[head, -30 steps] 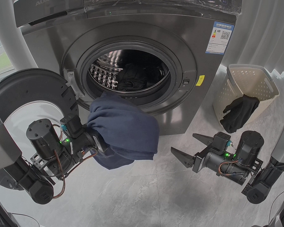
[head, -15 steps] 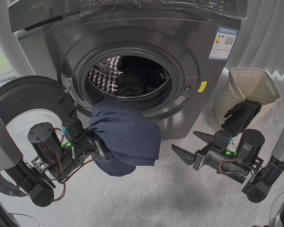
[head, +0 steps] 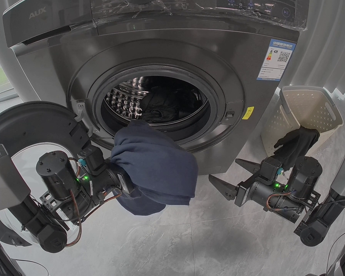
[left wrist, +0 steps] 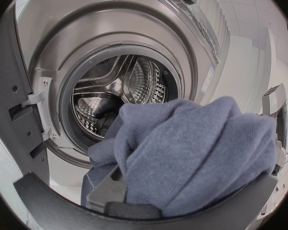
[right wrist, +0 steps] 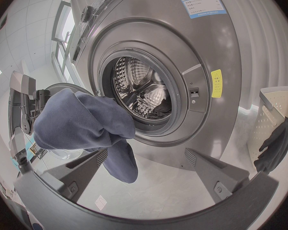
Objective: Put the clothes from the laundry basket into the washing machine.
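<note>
My left gripper (head: 120, 181) is shut on a bunched navy garment (head: 155, 165), which covers its fingers and hangs just below the front rim of the washing machine's open drum (head: 157, 100). The navy garment (left wrist: 188, 157) rises in front of the opening. Dark clothes (head: 163, 104) lie inside the drum. To the right, my right gripper (head: 224, 172) stands open and holds nothing, low above the floor, pointing toward the machine. The cream laundry basket (head: 314, 104) stands right of the machine, a black garment (head: 295, 144) draped over its front rim.
The round door (head: 34, 123) is swung open to the left, beside my left arm. Grey tiled floor (head: 203, 234) lies free in front of the machine. A pale curtain (head: 329, 39) hangs behind the basket.
The whole head picture has shifted, so the camera moved; the machine sits lower and a bit closer. The navy garment stays at the drum's lower rim. The right gripper keeps its pose.
</note>
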Motion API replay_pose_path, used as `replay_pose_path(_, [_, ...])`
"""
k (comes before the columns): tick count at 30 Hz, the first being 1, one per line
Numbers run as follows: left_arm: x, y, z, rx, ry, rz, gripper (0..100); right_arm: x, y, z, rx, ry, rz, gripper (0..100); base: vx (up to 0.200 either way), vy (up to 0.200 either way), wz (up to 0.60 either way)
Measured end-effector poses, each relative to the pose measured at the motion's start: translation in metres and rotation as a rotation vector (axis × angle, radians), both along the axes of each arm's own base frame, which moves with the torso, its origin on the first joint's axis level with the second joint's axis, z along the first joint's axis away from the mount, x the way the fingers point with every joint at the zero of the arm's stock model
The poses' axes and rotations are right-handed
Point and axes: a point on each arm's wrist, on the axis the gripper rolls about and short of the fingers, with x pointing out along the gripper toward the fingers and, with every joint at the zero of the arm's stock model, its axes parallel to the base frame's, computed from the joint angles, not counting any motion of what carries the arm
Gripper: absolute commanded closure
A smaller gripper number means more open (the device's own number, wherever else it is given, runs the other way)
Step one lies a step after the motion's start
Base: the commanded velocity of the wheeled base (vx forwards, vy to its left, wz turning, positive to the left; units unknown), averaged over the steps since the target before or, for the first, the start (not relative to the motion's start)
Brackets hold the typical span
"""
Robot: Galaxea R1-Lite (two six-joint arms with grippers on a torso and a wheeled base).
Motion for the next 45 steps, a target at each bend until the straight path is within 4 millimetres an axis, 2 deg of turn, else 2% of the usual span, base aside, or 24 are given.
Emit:
replay_pose_path(7, [0.000,0.000,-0.001,0.001,0.002,-0.001,100,0.000,0.000,0.000,0.000,0.000,0.001,0,0.000,0.171,0.00])
replay_pose_path(22, [0.000,-0.001,-0.001,0.006,0.000,-0.001,100,0.000,0.000,0.000,0.000,0.002,0.001,0,0.000,0.000,0.00])
replay_pose_path(31, [0.001,-0.003,-0.004,0.021,0.004,-0.005,100,-0.001,0.000,-0.001,-0.001,0.005,0.003,0,0.200,0.000,0.00])
replay_pose_path(34, [0.001,-0.004,-0.005,0.021,0.004,-0.005,100,-0.002,0.001,-0.002,-0.003,0.007,0.007,0,0.000,0.000,0.00])
replay_pose_path(45, [-0.001,-0.016,-0.004,0.016,-0.005,-0.049,100,-0.006,0.004,-0.004,-0.010,0.017,0.022,0,0.000,0.000,0.00])
